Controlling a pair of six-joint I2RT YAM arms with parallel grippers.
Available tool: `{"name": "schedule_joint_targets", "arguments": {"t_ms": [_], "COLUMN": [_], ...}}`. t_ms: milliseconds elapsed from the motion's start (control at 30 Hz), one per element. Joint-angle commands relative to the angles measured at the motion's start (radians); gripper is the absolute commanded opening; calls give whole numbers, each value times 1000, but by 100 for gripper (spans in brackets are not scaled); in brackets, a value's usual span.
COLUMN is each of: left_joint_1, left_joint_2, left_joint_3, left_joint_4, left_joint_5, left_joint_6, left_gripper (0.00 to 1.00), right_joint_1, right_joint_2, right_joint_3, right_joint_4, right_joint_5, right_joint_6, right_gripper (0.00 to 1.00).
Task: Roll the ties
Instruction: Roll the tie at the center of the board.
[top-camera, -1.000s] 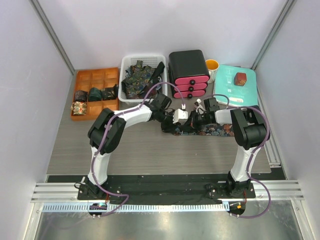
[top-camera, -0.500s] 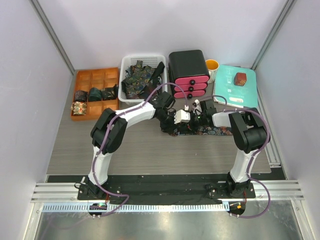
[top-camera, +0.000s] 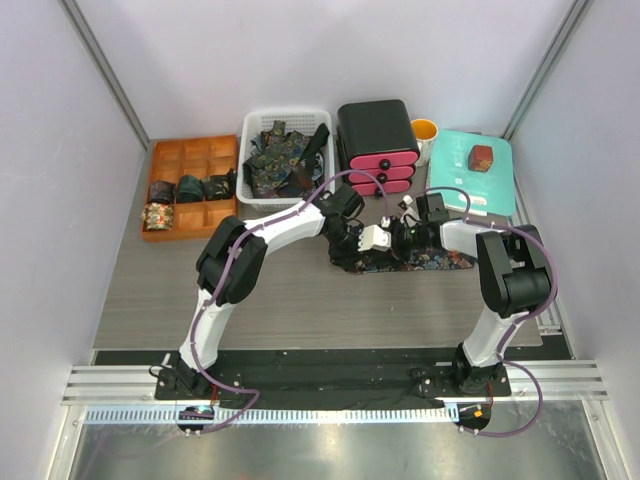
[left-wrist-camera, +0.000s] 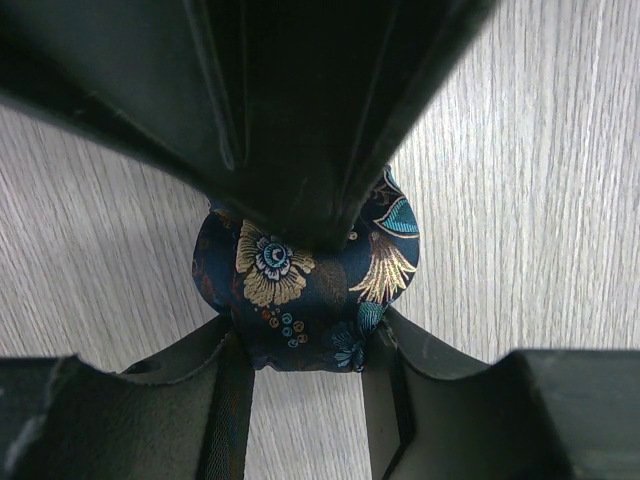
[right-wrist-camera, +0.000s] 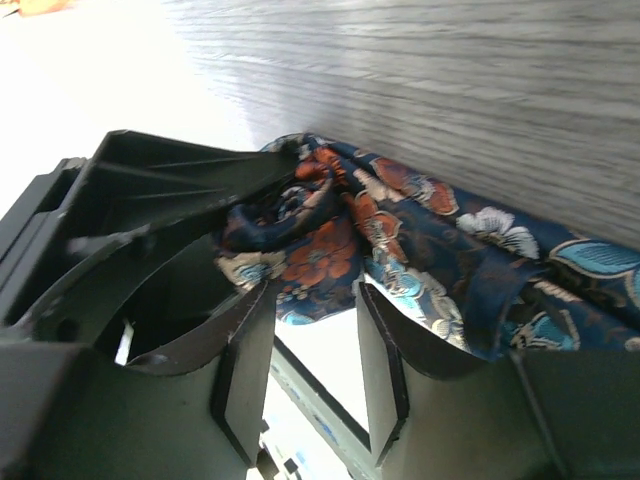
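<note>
Tie (top-camera: 440, 263) cloth is part wound. The small roll sits between the fingers of your left gripper (left-wrist-camera: 305, 338), which is clamped on it from both sides, fingers touching the fabric. From that gripper the unwound length runs off to the right across the table (top-camera: 200, 290), long axis crosswise to both arms, passing under the right gripper (right-wrist-camera: 315, 295). That gripper has bunched fabric at its fingertips, just beside the roll, but you cannot tell whether it pinches the cloth or only flanks it. The two grippers are nearly touching: your left is on the roll, your right is nearer the loose tail. My judgement is that the roll has to travel rightward along the flat cloth, so the right gripper stands in its path. Beyond the grippers the drawer unit (top-camera: 378, 130) stands near. Toward the arm bases bare wood shows, so your freer room lies on that near side and along the tail.
</note>
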Motion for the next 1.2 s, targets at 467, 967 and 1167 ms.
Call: {"name": "schedule_joint_targets", "arguments": {"t_ms": [467, 967, 1167], "left_joint_1": [-18, 51, 99], "left_joint_2": [87, -45, -82], "left_joint_3": [5, 31, 22], "left_joint_4": [-130, -181, -106], "left_joint_5": [-38, 123, 210], "left_joint_6": [26, 74, 14], "left_gripper": [25, 60, 73], "right_joint_1": [36, -35, -50], "right_joint_2": [51, 121, 160], "right_joint_3": [35, 77, 97], "right_joint_4": [86, -58, -74], "right_joint_5": [-6, 117, 141], "right_joint_6": [-34, -246, -290], "right_gripper": [32, 1, 1]}}
